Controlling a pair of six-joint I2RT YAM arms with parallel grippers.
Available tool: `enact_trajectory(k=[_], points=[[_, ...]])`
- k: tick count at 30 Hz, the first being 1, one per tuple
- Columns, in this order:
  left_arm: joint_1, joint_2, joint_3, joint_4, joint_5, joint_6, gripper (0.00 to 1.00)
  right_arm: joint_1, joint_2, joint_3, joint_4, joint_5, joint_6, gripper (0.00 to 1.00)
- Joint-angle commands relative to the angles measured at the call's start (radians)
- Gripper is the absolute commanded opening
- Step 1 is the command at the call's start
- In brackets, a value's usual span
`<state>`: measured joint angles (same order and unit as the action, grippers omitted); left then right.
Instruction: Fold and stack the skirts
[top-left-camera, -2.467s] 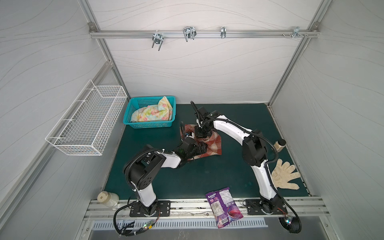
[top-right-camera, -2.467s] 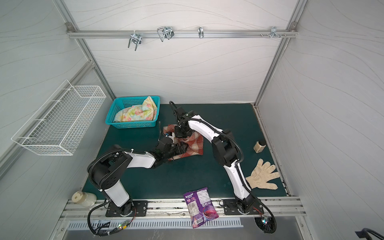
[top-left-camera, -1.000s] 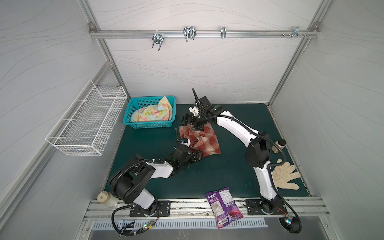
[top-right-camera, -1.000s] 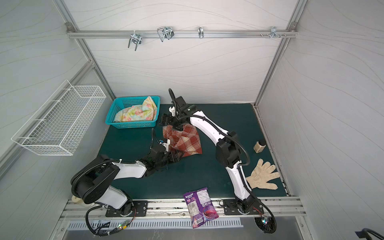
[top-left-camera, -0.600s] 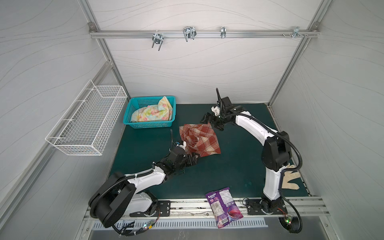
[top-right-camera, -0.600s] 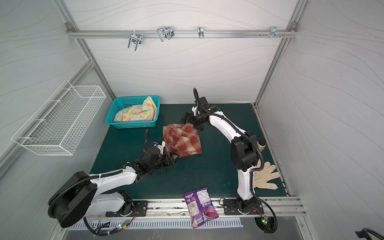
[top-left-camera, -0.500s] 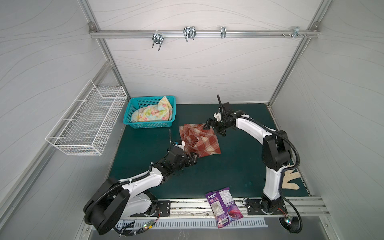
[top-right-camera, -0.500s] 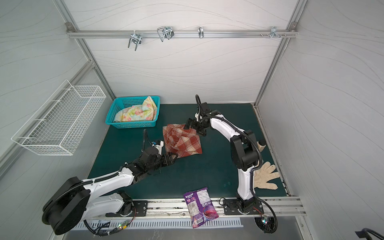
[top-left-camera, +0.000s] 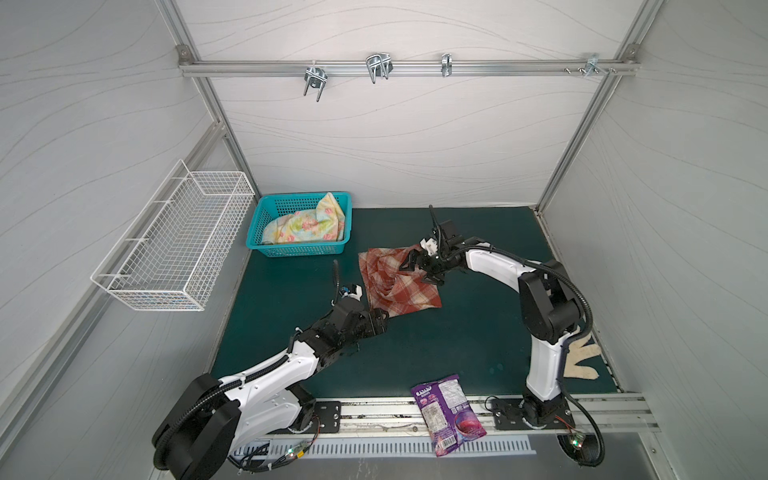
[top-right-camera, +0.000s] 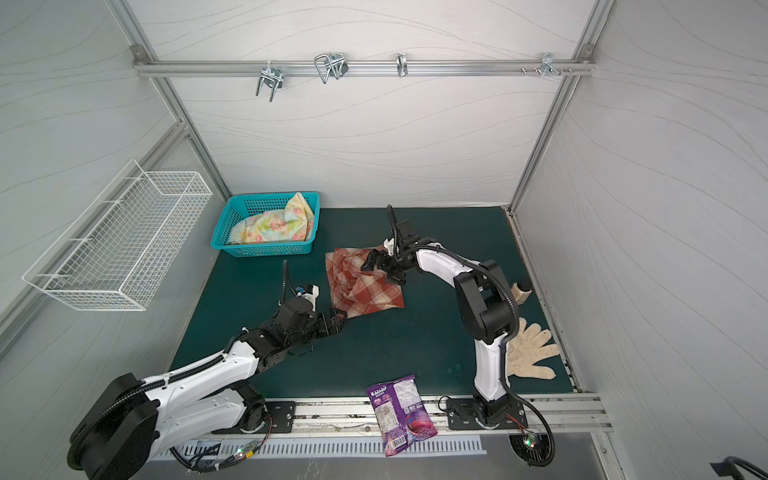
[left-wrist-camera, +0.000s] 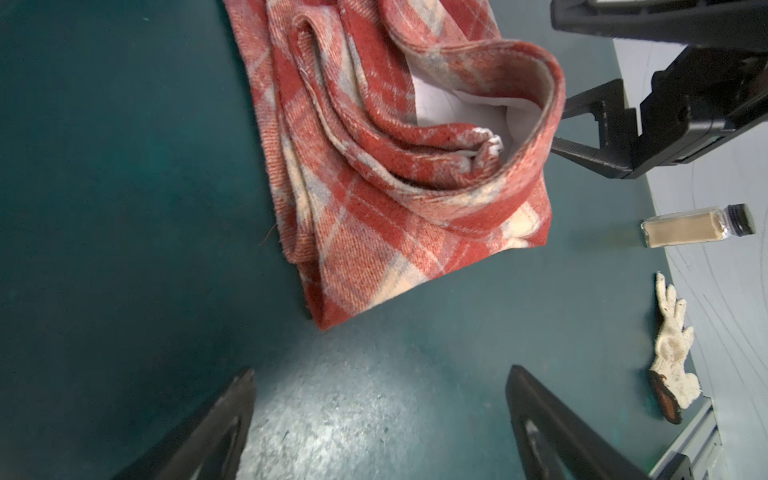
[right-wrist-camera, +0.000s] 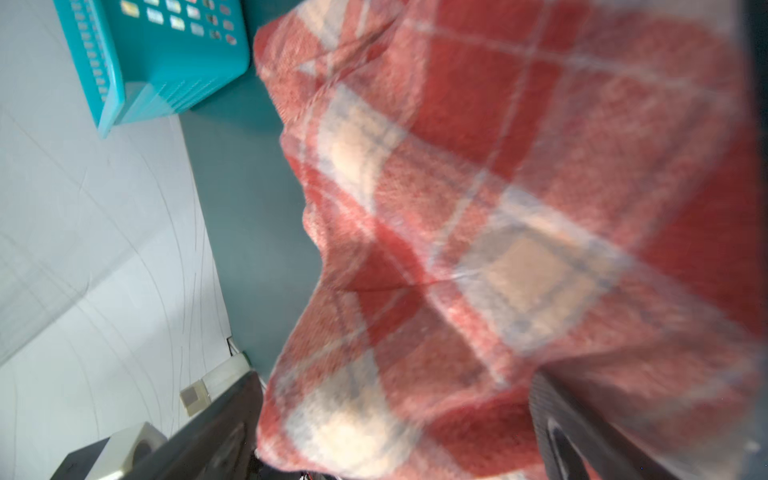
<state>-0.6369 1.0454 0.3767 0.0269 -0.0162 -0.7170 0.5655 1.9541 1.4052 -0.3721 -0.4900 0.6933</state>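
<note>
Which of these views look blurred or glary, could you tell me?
Right wrist view: the plaid skirt is smeared; left wrist view: it is sharp, with pale glare on the mat; both top views: evenly lit, crisp.

The tabletop (top-left-camera: 478, 345) is a dark green mat, scuffed pale in patches. A plaid skirt (top-left-camera: 399, 286), rust-red and cream, lies loosely folded near its middle, the layers bunched. In both top views a teal basket (top-left-camera: 291, 249) stands behind the skirt to its left, near but apart. Well to the skirt's right, by the wall, stands a small bottle (top-right-camera: 521, 291) of tan powder with a black cap. Further forward on that side a cream knit glove (top-right-camera: 532, 353) lies flat. In front of the skirt, well apart, a purple snack bag (top-left-camera: 449, 409) lies across the mat's front edge and the metal rail (top-left-camera: 374, 411).
</note>
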Motion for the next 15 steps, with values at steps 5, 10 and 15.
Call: enact_trajectory(k=[5, 10, 15], points=[[0.005, -0.012, 0.071, -0.044, -0.041, 0.036, 0.95, 0.068, -0.041, -0.112, 0.098, -0.023, 0.053, 0.99], [0.028, -0.023, 0.098, -0.063, -0.027, 0.042, 0.95, 0.111, -0.04, -0.164, 0.127, -0.017, 0.063, 0.99], [0.037, -0.041, 0.13, -0.09, -0.024, 0.05, 0.95, 0.109, -0.051, -0.166, 0.156, -0.036, 0.08, 0.99]])
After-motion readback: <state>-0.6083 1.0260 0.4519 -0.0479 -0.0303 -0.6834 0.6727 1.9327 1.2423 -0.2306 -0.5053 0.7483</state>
